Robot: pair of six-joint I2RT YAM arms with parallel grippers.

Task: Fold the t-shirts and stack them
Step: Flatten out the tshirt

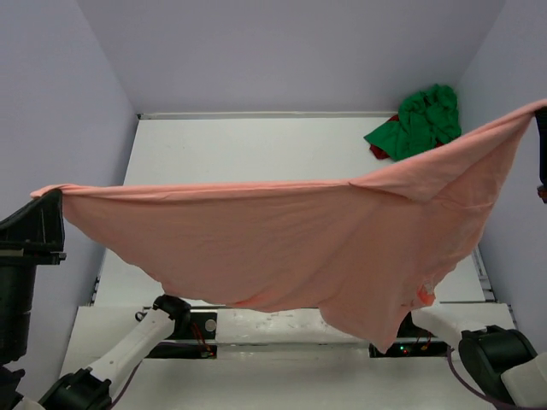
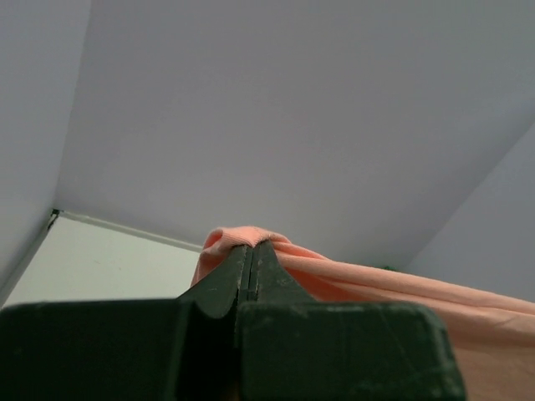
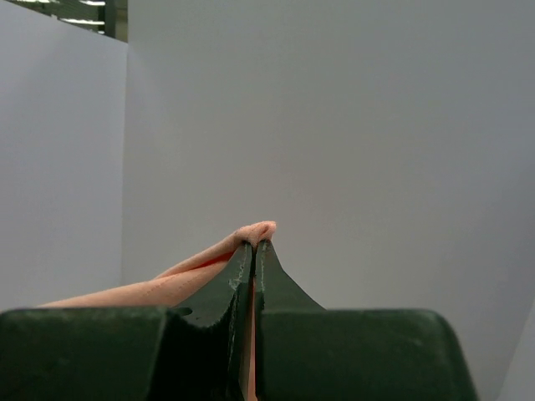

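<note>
— Where's the pink shirt [image 1: 325, 248]?
— Stretched in the air over the bench [image 1: 239, 145], left end effector [image 2: 253, 247] pinching one corner, right end effector [image 3: 253, 244] the other.
— The green shirt [image 1: 419, 124]?
— Bunched at the far right of the bench.

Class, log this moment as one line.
left gripper: shut on pink t-shirt; right gripper: same; pink t-shirt: stretched aloft; green t-shirt: crumpled, far right

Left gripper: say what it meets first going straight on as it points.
Beyond the pink shirt pinched in the left gripper, probably the back wall; nothing else shows between, though depth is unclear.
</note>
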